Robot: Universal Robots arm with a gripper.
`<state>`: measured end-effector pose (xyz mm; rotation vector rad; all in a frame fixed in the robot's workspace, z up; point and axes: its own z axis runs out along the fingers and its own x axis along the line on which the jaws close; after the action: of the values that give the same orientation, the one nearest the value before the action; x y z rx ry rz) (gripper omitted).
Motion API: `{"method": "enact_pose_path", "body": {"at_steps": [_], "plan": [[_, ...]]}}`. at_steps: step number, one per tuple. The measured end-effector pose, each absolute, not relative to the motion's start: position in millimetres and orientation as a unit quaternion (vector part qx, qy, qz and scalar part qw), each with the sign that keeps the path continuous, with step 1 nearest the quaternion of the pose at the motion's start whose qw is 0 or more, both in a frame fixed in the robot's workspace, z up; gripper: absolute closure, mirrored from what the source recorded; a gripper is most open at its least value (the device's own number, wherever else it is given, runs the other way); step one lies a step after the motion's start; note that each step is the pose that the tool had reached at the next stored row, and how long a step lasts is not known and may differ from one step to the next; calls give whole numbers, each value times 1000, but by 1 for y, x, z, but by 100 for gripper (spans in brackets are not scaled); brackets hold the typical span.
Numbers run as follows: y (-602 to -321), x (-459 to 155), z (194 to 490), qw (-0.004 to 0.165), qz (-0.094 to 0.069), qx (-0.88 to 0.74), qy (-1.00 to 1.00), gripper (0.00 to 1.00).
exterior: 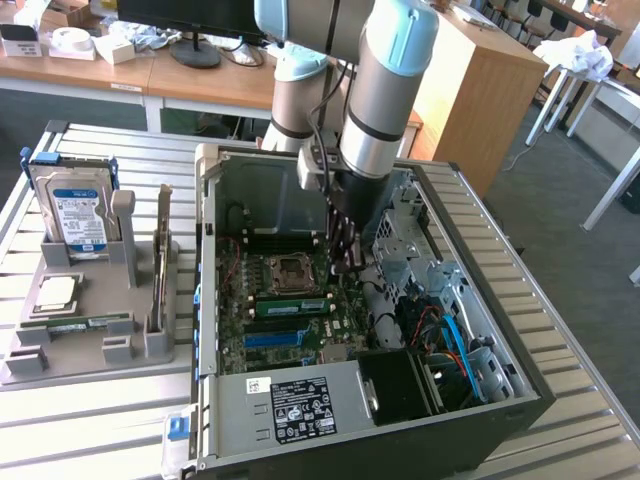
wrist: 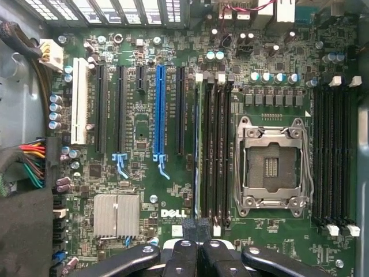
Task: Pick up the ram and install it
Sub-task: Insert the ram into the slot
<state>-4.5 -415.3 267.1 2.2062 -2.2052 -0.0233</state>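
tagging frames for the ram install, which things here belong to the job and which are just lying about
Job: ram, lying along the memory slots; tool, by the ram's end; motherboard; open computer case.

Lying about: hard drive, processor chip and grey holder tray, outside the case; blue expansion slot; empty processor socket; heatsink.

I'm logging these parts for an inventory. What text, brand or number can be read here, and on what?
"DELL": white print on the motherboard.
Too small to read: the print on the power supply label.
Too small to read: the print on the hard drive label.
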Motion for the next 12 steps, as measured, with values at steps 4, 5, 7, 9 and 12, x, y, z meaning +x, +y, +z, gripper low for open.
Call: {"method": "enact_pose_path", "body": {"at_steps": [4,5,7,9,12], "plan": [[-415,-5,264,11,-7,707,-707,90],[-415,-5,263,11,-7,707,-707,90],[-415,-5,261,11,-7,707,-707,90],[-415,-5,260,11,-7,707,-707,90],[-415,-5,260,11,-7,707,-707,90]]}}
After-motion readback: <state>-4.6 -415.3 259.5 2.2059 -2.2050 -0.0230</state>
